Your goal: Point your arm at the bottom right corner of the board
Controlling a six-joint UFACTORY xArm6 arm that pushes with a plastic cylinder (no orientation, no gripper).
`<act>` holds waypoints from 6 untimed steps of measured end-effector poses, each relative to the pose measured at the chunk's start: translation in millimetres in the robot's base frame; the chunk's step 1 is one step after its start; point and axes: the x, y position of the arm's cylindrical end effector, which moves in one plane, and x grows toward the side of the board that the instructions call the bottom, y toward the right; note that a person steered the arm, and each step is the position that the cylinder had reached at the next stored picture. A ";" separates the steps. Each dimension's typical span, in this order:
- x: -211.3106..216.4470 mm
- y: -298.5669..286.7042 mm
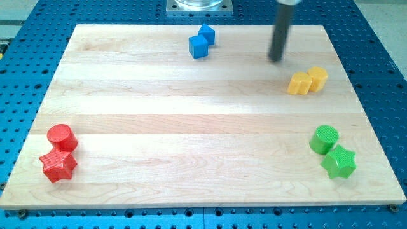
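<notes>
**Tip far from the bottom right corner, green blocks in the way**

No hand is fitted, so whether it is apart or together cannot be told; only a rod is seen. My tip (276, 59) is moving just over the board (191, 121) near the view's top right, just up and left of the two yellow blocks (307, 81). The target is the bare board corner at the view's bottom right (389, 198): rigid, flat wood, nothing to be gripped, only to be reached. The blocks are judged light and easily slid. Above and left of that corner stand the green cylinder (324, 138) and green star (339, 162), touching; a straight path would likely disturb these and the yellow pair. Blue blocks (202, 42) and red blocks (60, 152) lie well apart from it.
</notes>
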 end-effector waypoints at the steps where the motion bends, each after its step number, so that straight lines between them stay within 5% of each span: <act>1: 6.6 110.6; 3: 95.0 138.3; 5: 300.9 136.8; 6: 315.8 113.9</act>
